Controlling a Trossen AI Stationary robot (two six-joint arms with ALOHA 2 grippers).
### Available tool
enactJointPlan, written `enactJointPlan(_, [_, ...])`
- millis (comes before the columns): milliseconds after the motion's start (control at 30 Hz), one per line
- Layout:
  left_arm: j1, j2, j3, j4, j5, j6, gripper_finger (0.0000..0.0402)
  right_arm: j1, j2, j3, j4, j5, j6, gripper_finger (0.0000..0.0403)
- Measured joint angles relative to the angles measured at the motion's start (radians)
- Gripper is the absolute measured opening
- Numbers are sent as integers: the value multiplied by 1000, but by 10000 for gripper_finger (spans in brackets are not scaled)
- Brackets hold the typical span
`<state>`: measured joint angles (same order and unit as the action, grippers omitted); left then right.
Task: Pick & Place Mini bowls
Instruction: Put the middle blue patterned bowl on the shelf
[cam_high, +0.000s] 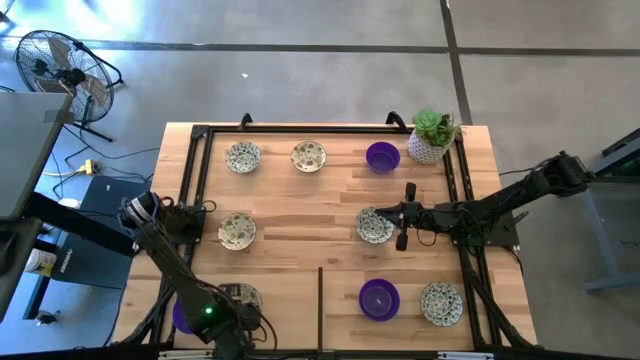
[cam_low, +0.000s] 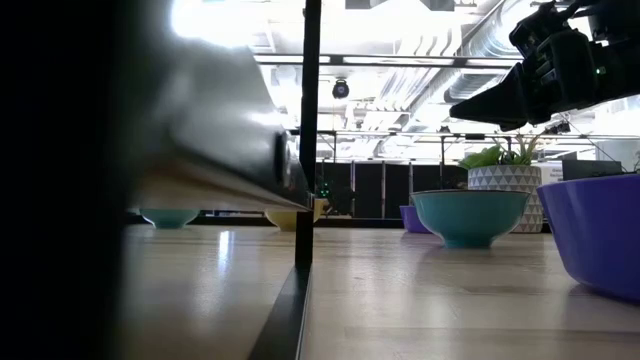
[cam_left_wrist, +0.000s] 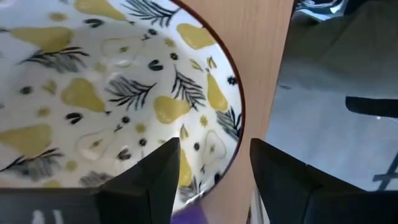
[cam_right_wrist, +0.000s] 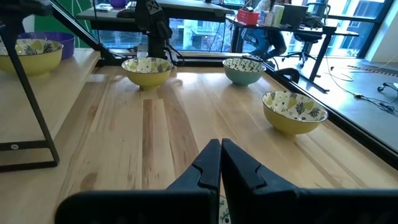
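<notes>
Worktop (cam_high: 300, 250): wooden, framed by black rails, bowls spread in loose rows, well apart, probably so each can be picked singly. Patterned bowls: three on the far row and left middle (cam_high: 238, 231), one at near right (cam_high: 441, 303). Purple bowls: far right (cam_high: 382, 157), near right (cam_high: 379, 299).

Potted plant (cam_high: 432, 136) sits at the far right corner, not part of the task.

Right tool (cam_high: 403, 228) hovers just beside the middle patterned bowl (cam_high: 374, 226); fingers pressed together, holding nothing.

Left tool (cam_left_wrist: 211, 168) is at the near left edge, fingers spread astride the rim of a pear-patterned bowl (cam_left_wrist: 112, 93), not clenched yet by my reading.

Hidden: that bowl is mostly covered by the left arm in the high view; a purple bowl (cam_high: 181, 316) beside it is only partly visible. Low view is blocked on its left.
</notes>
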<state>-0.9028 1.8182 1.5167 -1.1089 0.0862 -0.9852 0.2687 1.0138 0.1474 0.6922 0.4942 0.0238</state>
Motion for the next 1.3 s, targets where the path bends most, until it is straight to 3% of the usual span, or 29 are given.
enactJointPlan(367, [41,-107,44,-25,-190,43,177,0,0,0,-1,0,-2,2])
enactJointPlan(700, [148,-224,-18,137,-420,348,53,0,0,0,-22,-9,1,1])
enactJointPlan(867, [209,-271,-181,361,-438,481,4,0,0,0,-23,-34,12,1])
enactJointPlan(1067, [325,-337,-450,811,-361,685,7,0,0,0,-23,-29,55,2])
enactJointPlan(1300, [449,-410,-757,1275,-301,780,2,-1,0,11,-32,32,167,2])
